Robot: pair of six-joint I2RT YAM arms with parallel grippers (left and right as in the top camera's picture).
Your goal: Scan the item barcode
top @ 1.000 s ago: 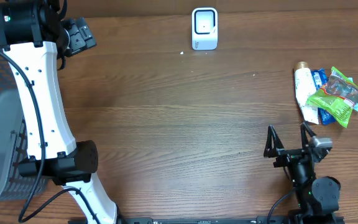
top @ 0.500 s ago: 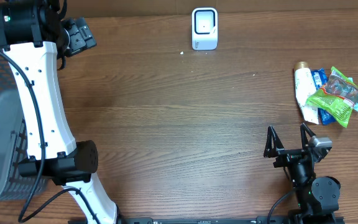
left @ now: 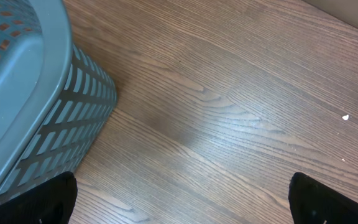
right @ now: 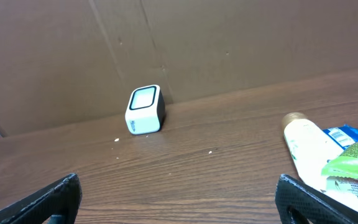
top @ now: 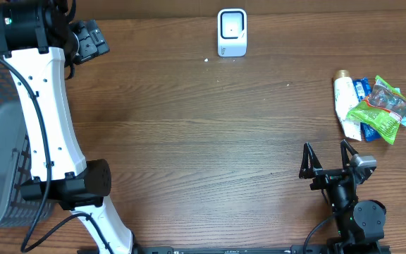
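Brown table (top: 189, 141) holds a tube (top: 344, 102) and green bag (top: 380, 113) piled at its right edge, near the right pincer (top: 325, 152) but not touching. The left pincer (top: 90, 39) is far off. Both pincers are spread wide, empty.

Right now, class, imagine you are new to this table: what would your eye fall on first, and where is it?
The bright green packet stands out most, lying in a small heap with a white tube near the right edge of the table. Next come the white scanner alone at the far edge and the grey basket at the left, beside the tall white left arm.
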